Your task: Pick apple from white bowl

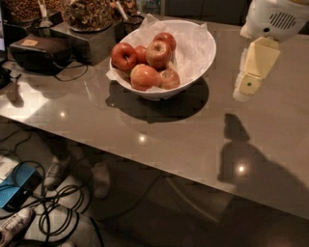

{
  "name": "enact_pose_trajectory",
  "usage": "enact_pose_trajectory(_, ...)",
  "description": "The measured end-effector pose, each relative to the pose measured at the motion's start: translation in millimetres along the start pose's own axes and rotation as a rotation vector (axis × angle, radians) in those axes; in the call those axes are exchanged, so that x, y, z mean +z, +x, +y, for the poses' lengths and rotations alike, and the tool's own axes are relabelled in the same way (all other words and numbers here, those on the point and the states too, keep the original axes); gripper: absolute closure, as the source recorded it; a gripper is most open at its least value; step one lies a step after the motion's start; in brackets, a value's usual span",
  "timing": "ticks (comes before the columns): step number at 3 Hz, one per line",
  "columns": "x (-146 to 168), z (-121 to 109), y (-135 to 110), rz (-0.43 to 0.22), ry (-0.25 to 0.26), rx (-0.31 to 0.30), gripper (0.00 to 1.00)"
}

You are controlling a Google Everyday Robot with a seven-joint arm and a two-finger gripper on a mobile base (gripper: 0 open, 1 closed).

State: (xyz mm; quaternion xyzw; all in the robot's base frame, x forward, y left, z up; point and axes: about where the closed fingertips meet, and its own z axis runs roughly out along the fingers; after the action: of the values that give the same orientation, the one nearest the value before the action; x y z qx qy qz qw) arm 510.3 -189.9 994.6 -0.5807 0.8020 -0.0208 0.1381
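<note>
The white bowl (193,41), lined with crinkled white paper, stands on the grey table (159,130) at the back centre. Several apples lie in it. The apple (158,54), red-orange with a yellowish stem dimple, sits in the middle of the pile. A darker red apple (123,56) is at its left and a larger orange-pink apple (145,77) is in front. My gripper (247,83), cream-coloured under a white arm housing (275,18), hangs above the table to the right of the bowl, apart from it and holding nothing that shows.
A black device (41,53) with a cable lies at the table's left end. Jars of dry food (87,13) stand behind the bowl. Beyond the table's front edge, on the floor, lie cables (53,212), a blue box (14,190) and shoes (58,171).
</note>
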Motion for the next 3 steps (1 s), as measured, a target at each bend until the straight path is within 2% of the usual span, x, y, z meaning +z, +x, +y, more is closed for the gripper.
enact_pose_trajectory(1,-1.8,-5.3,-8.4,-0.022,0.025,-0.008,0.00)
enact_pose_trajectory(2,7.9,-13.7,-23.5,-0.056,0.002,0.037,0.00)
enact_pose_trajectory(3,16.6,-32.2,-52.8,-0.063,-0.026,0.108,0.00)
